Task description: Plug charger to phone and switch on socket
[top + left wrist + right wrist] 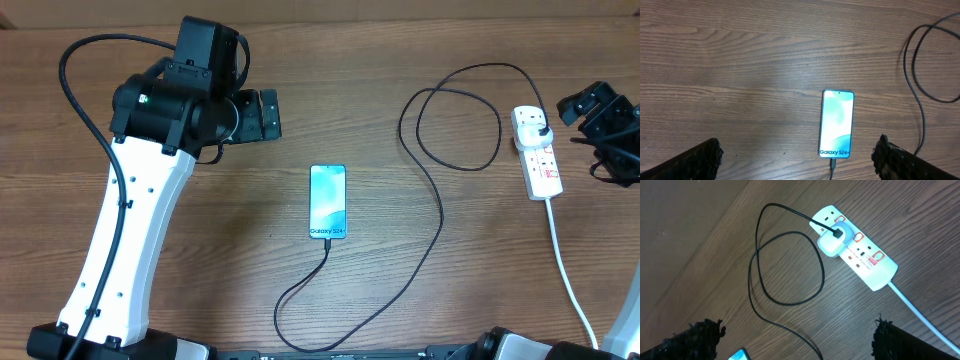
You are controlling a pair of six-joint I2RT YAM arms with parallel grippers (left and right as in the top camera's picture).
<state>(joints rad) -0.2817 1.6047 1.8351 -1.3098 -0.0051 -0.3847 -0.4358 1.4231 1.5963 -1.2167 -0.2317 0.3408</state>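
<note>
My left pincer point(797, 159) and right pincer point(797, 339) are wide open, empty. The charger point(440, 212) goes from phone point(328, 201) to socket point(538, 152), by the table's right edge.

The wood-grain desk point(250, 250) carries a phone point(328, 201) lying flat near its middle, its blue-teal screen facing up. A thin black charger cable point(441, 215) meets the phone's near end, curves along the front of the desk, then loops up to a white plug point(530, 122) seated in the socket point(543, 165), a white strip lying toward the right side. The strip's white cord point(565, 270) trails toward the front edge.
</note>
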